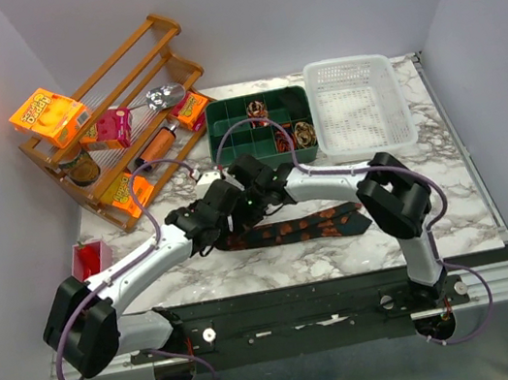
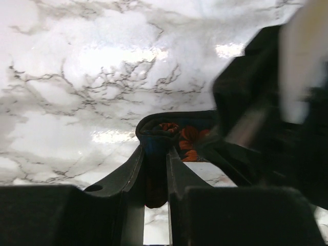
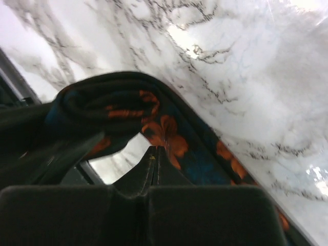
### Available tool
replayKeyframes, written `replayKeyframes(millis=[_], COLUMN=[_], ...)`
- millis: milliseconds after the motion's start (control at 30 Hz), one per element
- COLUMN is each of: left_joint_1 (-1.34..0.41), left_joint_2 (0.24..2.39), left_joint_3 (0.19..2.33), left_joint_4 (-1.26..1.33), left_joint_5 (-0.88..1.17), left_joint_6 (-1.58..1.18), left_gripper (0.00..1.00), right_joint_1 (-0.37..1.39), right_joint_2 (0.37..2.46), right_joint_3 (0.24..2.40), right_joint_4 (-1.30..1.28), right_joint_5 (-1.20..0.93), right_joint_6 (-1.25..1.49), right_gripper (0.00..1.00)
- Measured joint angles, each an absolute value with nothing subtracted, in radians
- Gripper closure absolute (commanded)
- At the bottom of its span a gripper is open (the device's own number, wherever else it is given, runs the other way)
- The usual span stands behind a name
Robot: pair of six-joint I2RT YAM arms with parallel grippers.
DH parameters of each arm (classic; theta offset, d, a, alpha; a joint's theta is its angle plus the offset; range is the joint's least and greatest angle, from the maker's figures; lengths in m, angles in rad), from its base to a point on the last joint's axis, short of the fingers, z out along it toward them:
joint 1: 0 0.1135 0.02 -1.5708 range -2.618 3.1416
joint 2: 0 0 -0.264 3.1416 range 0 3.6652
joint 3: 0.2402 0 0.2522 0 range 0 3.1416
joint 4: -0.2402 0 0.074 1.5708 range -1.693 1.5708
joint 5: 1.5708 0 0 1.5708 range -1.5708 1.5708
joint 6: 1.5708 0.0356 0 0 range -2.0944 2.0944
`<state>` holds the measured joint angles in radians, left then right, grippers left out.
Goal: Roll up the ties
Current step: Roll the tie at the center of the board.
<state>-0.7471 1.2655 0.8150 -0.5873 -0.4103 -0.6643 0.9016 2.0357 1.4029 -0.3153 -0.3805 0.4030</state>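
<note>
At the front middle of the marble table [image 1: 453, 204], a long tie [image 1: 305, 228] laid flat, running right from the spot where both grippers meet. Pinched at its folded left end by the left gripper [image 2: 155, 166], with cloth clamped between the two dark fingers [image 2: 134, 174]. Beside it, the right gripper [image 3: 154, 159] with jaws pressed fully together, tip against the tie's raised fold (whether any cloth is caught there, impossible to say). Crowding that end from above, both black wrists, hiding the fold in the overhead view.

Behind, well apart: a green compartment tray [image 1: 213, 143] with coiled ties [image 1: 258, 110] in its cells, a white perforated plastic basket [image 1: 350, 62] just beside it, a slanted wooden rack [image 1: 157, 30] of packets at back left, and a small red bin [image 1: 89, 258] at the left edge.

Fabric soft and dark, blotched orange-red, with blue inside the fold. Tabletop glossy white, veined grey.
</note>
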Motion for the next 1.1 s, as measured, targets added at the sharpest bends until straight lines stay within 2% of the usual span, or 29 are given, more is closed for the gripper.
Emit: replayKeyframes(millis=[300, 500, 733, 833, 1100], left_joint_1=[-0.749, -0.771, -0.828, -0.859, -0.906], left_joint_2=[1.285, 1.365, 1.465, 1.514, 1.581], left_joint_3=[0.846, 0.867, 0.929, 0.96, 0.985], left_joint_4=[-0.716, -0.756, -0.773, -0.775, -0.768], left_joint_5=[-0.509, -0.549, -0.57, -0.574, -0.57], left_joint_6=[-0.655, -0.656, -0.664, -0.669, -0.684], left_gripper=[0.92, 0.92, 0.9, 0.86, 0.61], right_joint_1=[0.807, 0.736, 0.731, 0.731, 0.731], right_joint_2=[1.86, 1.846, 1.845, 1.845, 1.845], right_joint_3=[1.336, 1.263, 1.22, 1.22, 1.22], right_joint_4=[-0.313, -0.318, -0.34, -0.34, -0.34], right_joint_5=[-0.344, -0.307, -0.299, -0.298, -0.296], right_joint_6=[0.379, 0.36, 0.346, 0.342, 0.339], right_gripper=[0.99, 0.99, 0.99, 0.99, 0.99])
